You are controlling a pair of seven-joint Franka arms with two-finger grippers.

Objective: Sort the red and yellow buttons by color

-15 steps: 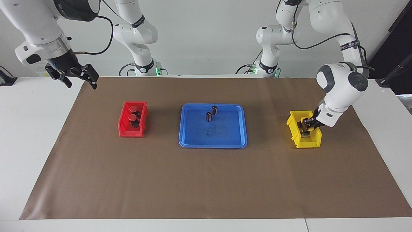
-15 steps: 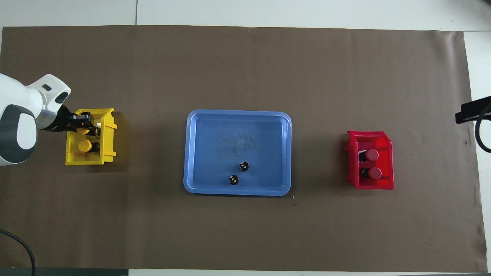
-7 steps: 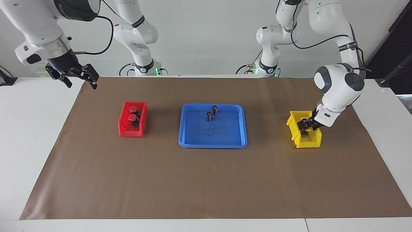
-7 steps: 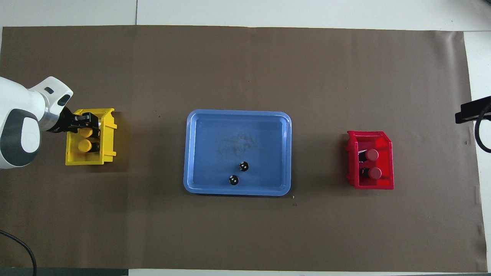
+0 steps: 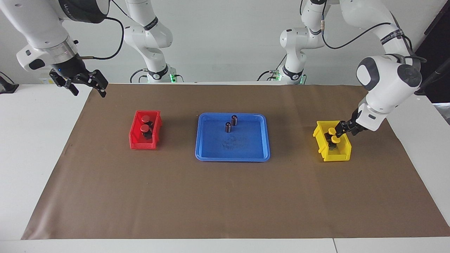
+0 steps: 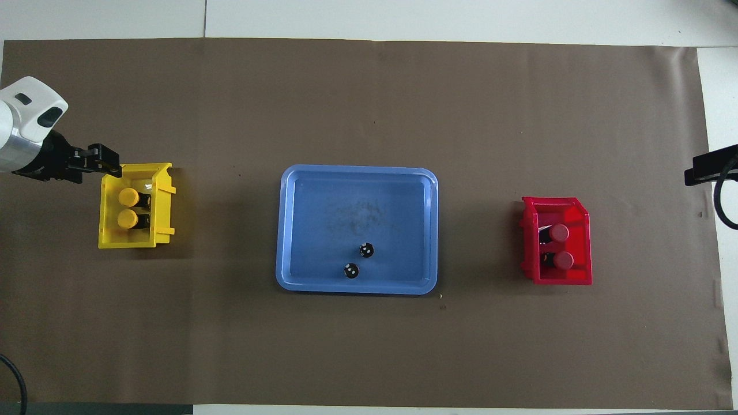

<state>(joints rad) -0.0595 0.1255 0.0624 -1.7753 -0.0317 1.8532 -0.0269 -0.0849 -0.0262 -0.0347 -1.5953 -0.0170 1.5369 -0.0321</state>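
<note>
Two yellow buttons (image 6: 128, 197) (image 6: 127, 218) lie side by side in the yellow bin (image 6: 164, 202) at the left arm's end of the table; they also show in the facing view (image 5: 333, 135). Two red buttons (image 6: 558, 233) (image 6: 563, 260) lie in the red bin (image 6: 562, 281) at the right arm's end, and show in the facing view (image 5: 145, 123). My left gripper (image 5: 344, 129) is open and empty, raised over the yellow bin's rim (image 5: 337, 156). My right gripper (image 5: 88, 84) is open and empty, and waits high over the table's edge at its own end.
A blue tray (image 5: 207, 154) sits mid-table between the bins, with two dark cylinders (image 5: 228, 127) (image 5: 234, 120) standing in its part nearer the robots. A brown mat (image 5: 225, 196) covers the table. The red bin (image 5: 142, 146) stands on it.
My left gripper let go of a yellow button in the yellow bin, then rose and drew back off the bin toward its own end. The right arm has not moved.
</note>
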